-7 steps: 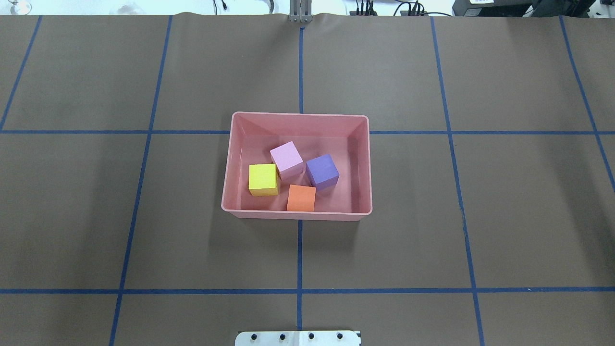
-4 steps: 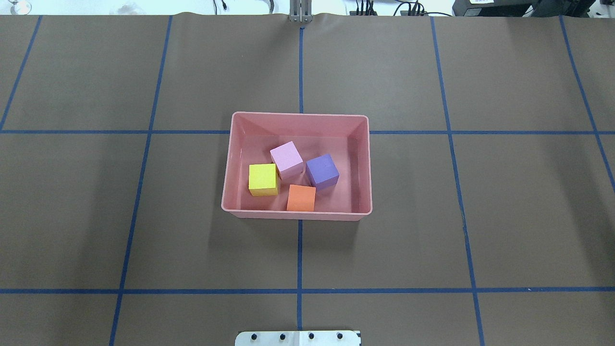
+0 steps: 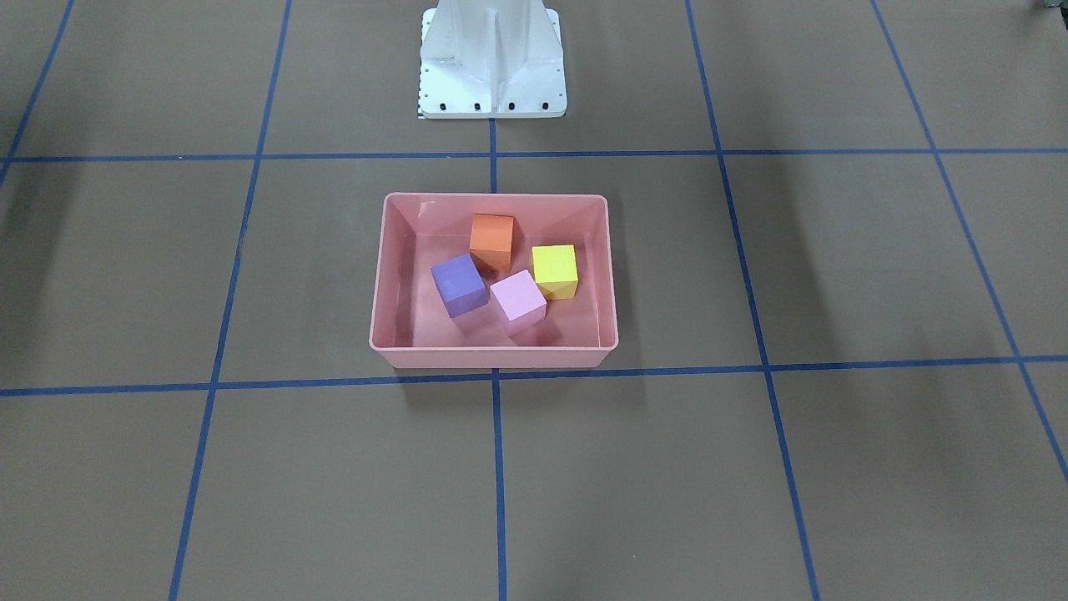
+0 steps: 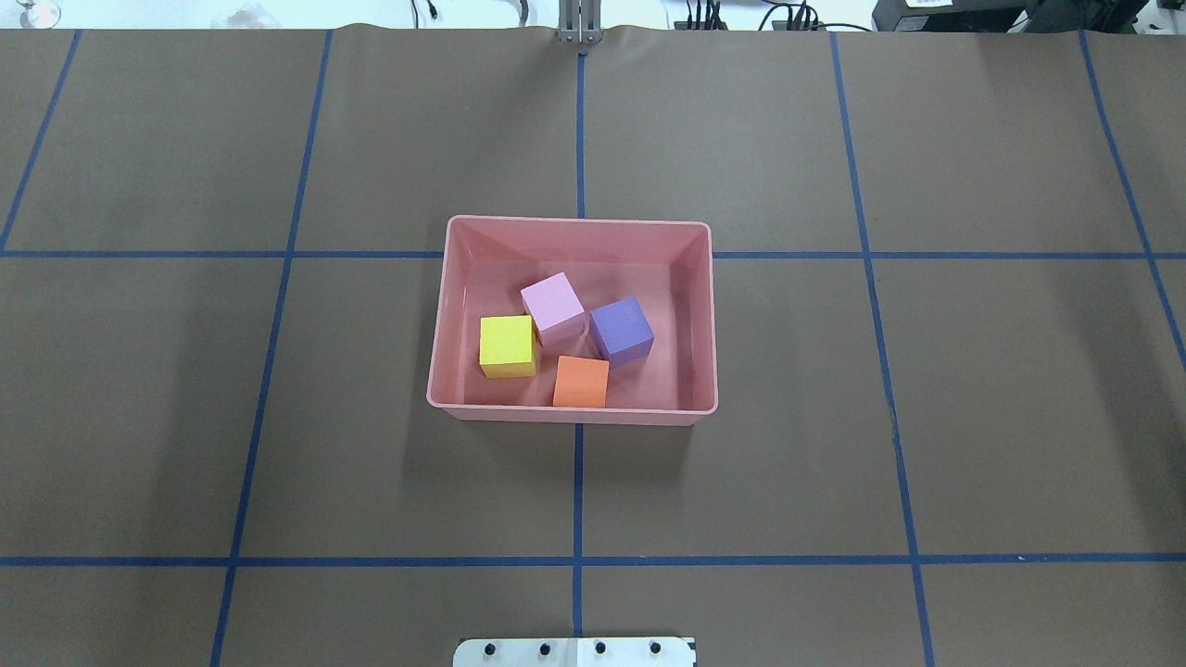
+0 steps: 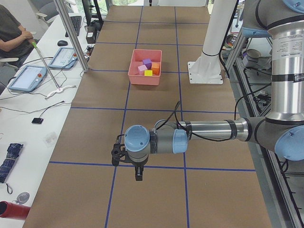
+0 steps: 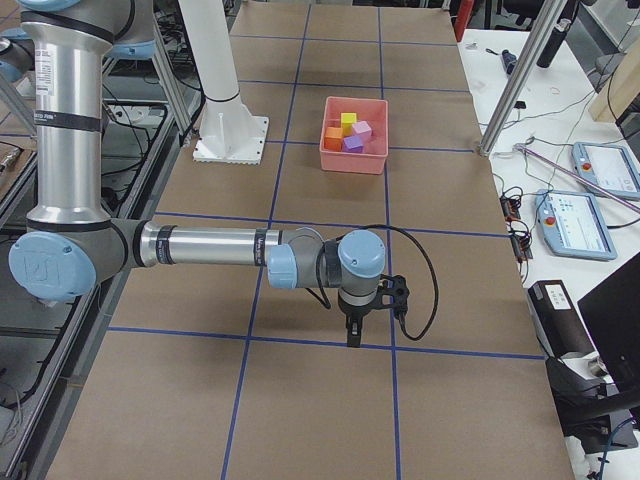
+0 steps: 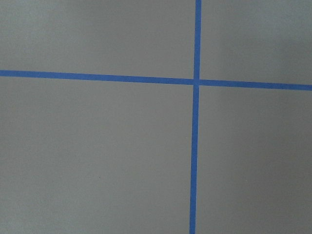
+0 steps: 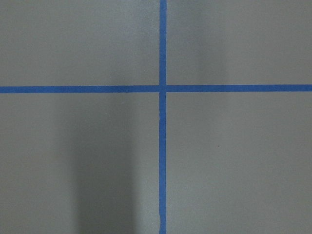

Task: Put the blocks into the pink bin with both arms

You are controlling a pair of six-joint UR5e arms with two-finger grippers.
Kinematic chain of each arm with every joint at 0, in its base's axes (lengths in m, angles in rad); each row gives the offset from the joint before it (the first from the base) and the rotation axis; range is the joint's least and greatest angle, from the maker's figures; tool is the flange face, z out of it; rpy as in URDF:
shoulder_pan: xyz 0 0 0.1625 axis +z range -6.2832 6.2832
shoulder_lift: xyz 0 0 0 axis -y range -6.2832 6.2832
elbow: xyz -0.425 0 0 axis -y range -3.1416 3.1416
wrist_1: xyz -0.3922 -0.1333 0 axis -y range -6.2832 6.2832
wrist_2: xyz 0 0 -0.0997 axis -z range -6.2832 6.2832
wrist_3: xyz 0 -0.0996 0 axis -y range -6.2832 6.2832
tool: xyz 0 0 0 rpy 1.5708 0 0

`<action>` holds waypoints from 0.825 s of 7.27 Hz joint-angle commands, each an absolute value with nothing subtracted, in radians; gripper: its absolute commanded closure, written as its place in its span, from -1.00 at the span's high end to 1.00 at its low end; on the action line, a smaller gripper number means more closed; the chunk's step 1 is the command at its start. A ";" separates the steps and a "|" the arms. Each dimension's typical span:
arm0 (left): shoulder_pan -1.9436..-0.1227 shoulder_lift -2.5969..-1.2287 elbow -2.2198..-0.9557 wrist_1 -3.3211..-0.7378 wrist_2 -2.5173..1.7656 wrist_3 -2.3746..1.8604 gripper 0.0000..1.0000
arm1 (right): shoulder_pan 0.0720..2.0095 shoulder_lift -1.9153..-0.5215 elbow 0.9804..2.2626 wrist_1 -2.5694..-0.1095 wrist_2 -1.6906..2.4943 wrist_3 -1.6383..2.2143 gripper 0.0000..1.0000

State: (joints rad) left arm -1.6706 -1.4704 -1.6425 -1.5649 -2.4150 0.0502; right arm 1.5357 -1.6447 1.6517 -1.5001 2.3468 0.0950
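The pink bin (image 4: pixel 445 306) (image 3: pixel 380 275) stands at the table's middle. Inside it lie the yellow block (image 4: pixel 507 345) (image 3: pixel 555 269), the pale pink block (image 4: pixel 553 307) (image 3: pixel 517 300), the purple block (image 4: pixel 621 331) (image 3: pixel 457 284) and the orange block (image 4: pixel 581 382) (image 3: pixel 491 239). The bin also shows in the exterior left view (image 5: pixel 142 78) and the exterior right view (image 6: pixel 352 160). My left gripper (image 5: pixel 138 175) hangs over the table far from the bin, seen only in the exterior left view. My right gripper (image 6: pixel 352 338) shows only in the exterior right view. I cannot tell whether either is open or shut.
The white pedestal base (image 3: pixel 491 58) (image 4: pixel 574 652) stands behind the bin on the robot's side. Blue tape lines (image 4: pixel 578 491) grid the brown table cover. Both wrist views show only bare cover with crossing tape (image 7: pixel 196 82) (image 8: pixel 163 88). An operator (image 5: pixel 12 33) sits at the side desk.
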 commanded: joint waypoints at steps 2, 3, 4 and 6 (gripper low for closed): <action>-1.671 -1.471 -1.660 -1.566 -2.317 0.055 1.00 | 1.534 -1.649 1.651 -1.499 2.347 0.095 0.99; -1.671 -1.468 -1.664 -1.565 -2.316 0.055 1.00 | 1.534 -1.652 1.654 -1.499 2.347 0.095 0.99; -1.671 -1.465 -1.664 -1.566 -2.318 0.057 1.00 | 1.534 -1.652 1.654 -1.497 2.347 0.086 0.99; -1.671 -1.465 -1.664 -1.566 -2.319 0.057 1.00 | 1.535 -1.654 1.651 -1.496 2.342 0.080 0.99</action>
